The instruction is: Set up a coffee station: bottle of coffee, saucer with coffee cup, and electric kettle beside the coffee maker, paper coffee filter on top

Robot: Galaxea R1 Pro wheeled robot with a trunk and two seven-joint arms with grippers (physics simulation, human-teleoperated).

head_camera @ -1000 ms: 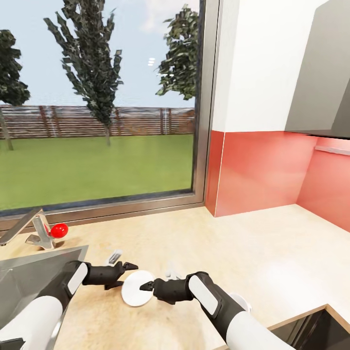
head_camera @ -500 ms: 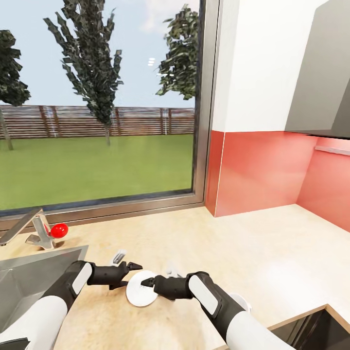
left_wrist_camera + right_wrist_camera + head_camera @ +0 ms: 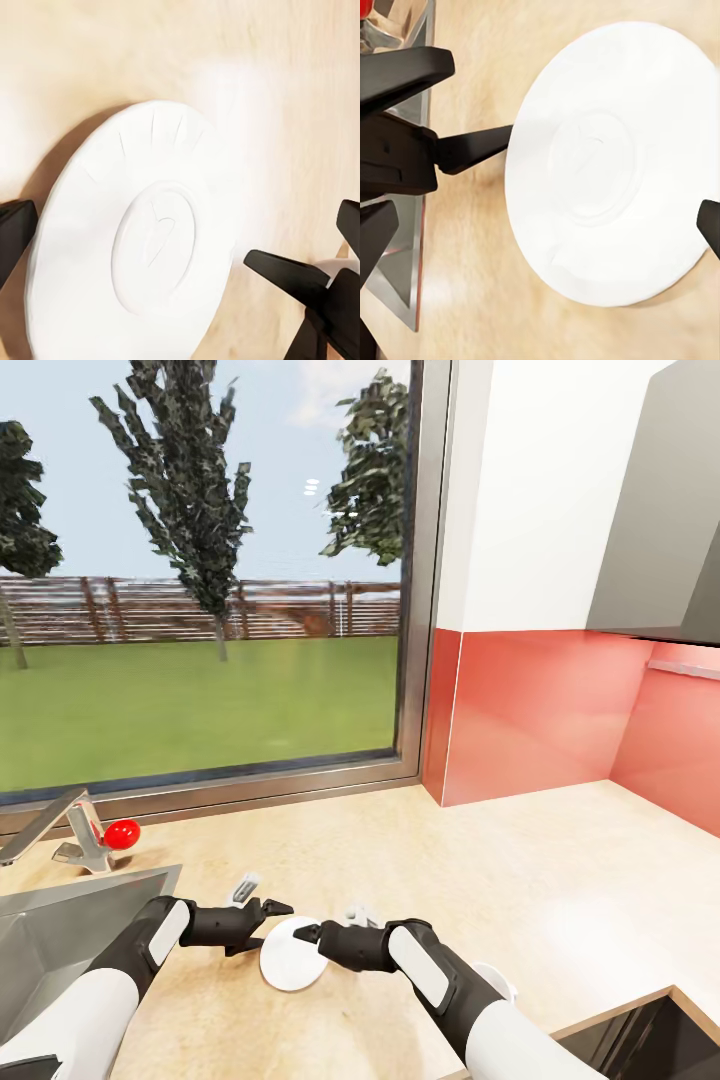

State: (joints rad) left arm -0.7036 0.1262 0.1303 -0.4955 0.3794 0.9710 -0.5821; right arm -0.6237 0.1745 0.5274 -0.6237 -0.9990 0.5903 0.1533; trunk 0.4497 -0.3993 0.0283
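We are nudging the saucer point(image 3: 291, 954) rightward across the tabletop point(image 3: 520, 880) between both grippers, left point(image 3: 268, 914) and right point(image 3: 312, 935), jaws parted, gripping nothing.

Bright, even daylight through the window point(image 3: 210, 610). Soft sheen on the countertop point(image 3: 560, 900), faint shadow beside the saucer point(image 3: 127, 255). Sharp, clean render; trees slightly jagged.
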